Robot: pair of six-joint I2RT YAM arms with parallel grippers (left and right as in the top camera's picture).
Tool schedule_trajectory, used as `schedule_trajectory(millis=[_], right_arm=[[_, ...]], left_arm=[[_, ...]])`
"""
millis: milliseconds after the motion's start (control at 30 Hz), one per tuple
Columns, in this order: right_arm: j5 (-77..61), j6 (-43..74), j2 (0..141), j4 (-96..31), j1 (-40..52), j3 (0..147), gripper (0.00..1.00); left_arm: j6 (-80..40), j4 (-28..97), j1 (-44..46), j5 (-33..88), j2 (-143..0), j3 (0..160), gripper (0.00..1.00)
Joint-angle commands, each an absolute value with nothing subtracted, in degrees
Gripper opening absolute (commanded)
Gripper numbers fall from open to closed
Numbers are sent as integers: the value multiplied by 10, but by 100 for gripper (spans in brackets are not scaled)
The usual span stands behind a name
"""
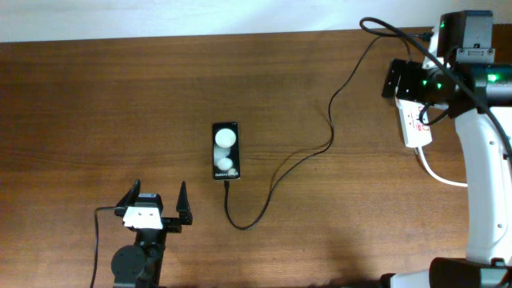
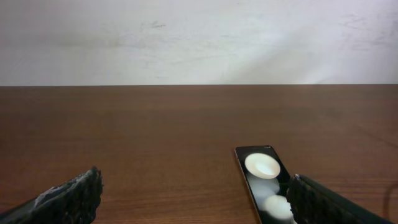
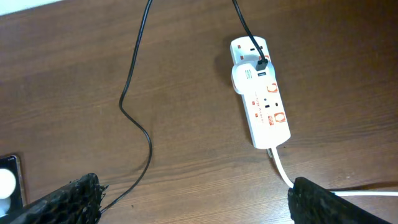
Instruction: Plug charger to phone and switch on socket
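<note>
phone (image 2: 261,182) cropped below, socket (image 1: 416,132) seemingly half-hidden

Bright, even light falls from above; shadows are faint and soft. The phone (image 2: 261,180), just inside the right finger (image 2: 323,202) of the left gripper (image 2: 194,186), shows two round white shapes. Both wrist views blur their own near fingers; the table (image 2: 155,124) beyond is sharp.

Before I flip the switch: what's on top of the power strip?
A white plug adapter sits on the socket near the end opposite its cord, with the charger running from it. What lies under the adapter is covered; switch positions are too small to tell.
</note>
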State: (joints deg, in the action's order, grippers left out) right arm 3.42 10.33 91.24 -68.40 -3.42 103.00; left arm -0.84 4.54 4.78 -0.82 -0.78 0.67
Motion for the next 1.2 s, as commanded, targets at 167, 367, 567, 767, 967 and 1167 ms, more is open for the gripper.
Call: schedule_trajectory(millis=[167,367,567,767,967,1167], right_arm=[[37,103,807,-684,-34,905,99],[37,103,729,-684,-34,833,99],[37,103,650,-684,-34,831,99],[37,103,613,-684,-34,811,99],[99,56,578,-684,-34,716,99],[99,56,563,-684,-34,655,99]], left_arm=[[3,48,44,0,-3,5,99],[3,48,44,0,-3,5,99],[3,48,44,0,-3,5,99],[3,48,44,0,-3,5,99],[3,48,44,0,-3,5,99],[3,48,44,0,-3,5,99]])
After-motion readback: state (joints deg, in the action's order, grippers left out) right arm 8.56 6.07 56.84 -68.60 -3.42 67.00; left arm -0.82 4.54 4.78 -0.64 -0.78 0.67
